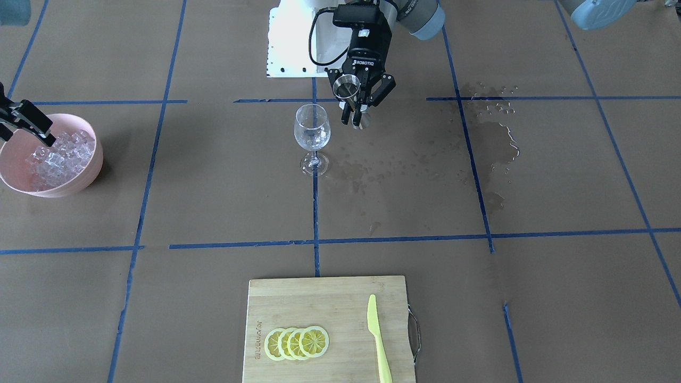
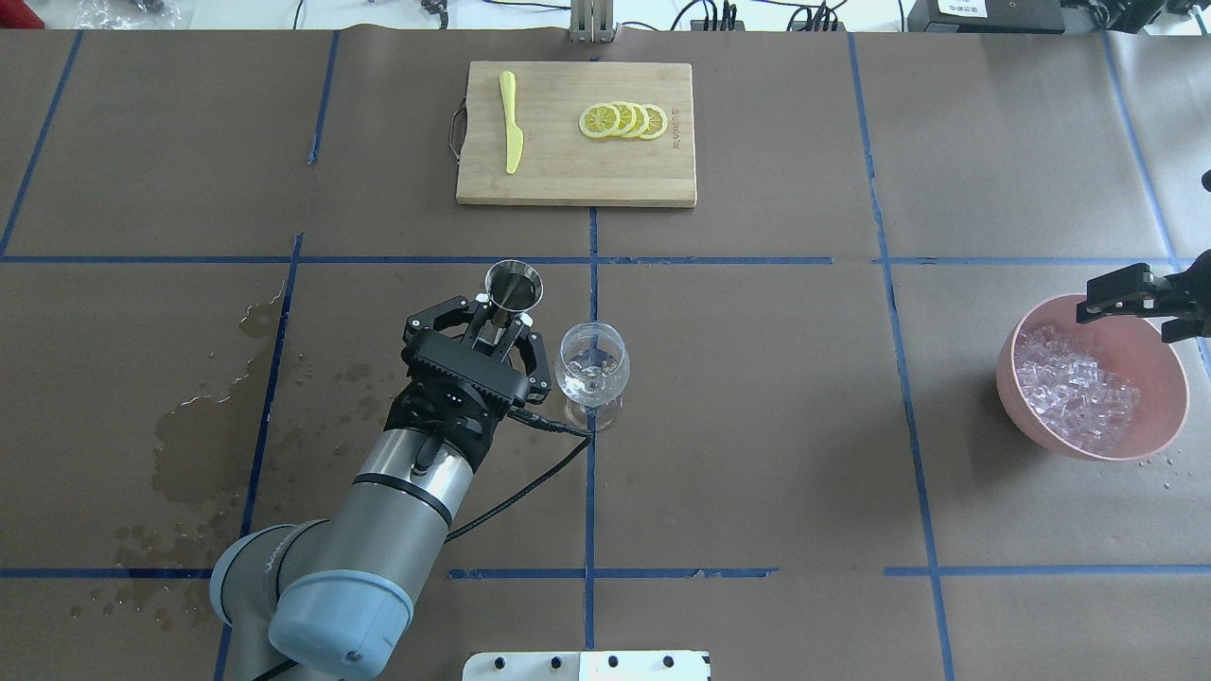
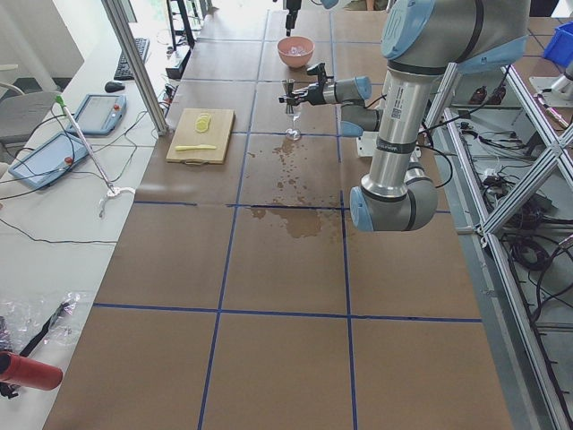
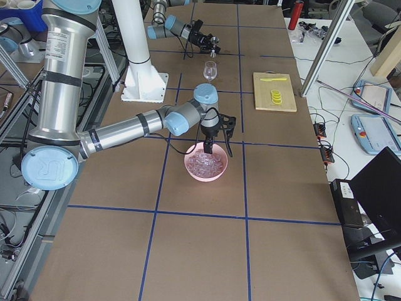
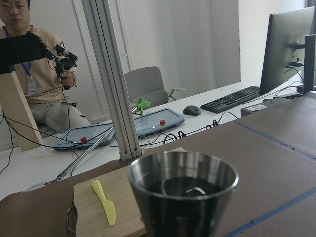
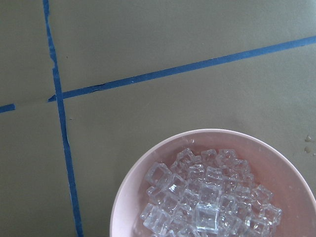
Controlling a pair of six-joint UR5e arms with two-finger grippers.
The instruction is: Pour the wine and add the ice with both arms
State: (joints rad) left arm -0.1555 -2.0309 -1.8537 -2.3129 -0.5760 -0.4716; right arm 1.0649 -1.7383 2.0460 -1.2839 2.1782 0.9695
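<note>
My left gripper point(image 2: 503, 326) is shut on the waist of the small steel jigger point(image 2: 514, 287), held upright just beside the clear stemmed glass point(image 2: 592, 364), which holds some clear ice. Clear wine point(image 5: 180, 190) lies in the jigger's upper cup. In the front-facing view the jigger point(image 1: 348, 88) sits in the left gripper point(image 1: 355, 107), above and to the right of the glass point(image 1: 312, 130). My right gripper point(image 2: 1128, 322) hangs open over the pink bowl point(image 2: 1168, 416), nothing between its fingers. The ice point(image 2: 1074, 383) is a heap of clear cubes in that bowl point(image 6: 128, 197).
A bamboo cutting board point(image 2: 643, 184) at the table's far side carries lemon slices point(image 2: 624, 120) and a yellow plastic knife point(image 2: 511, 132). Wet spill patches point(image 2: 203, 435) darken the paper on the left. The white pedestal base point(image 1: 290, 42) stands behind the glass. A person sits beyond the table.
</note>
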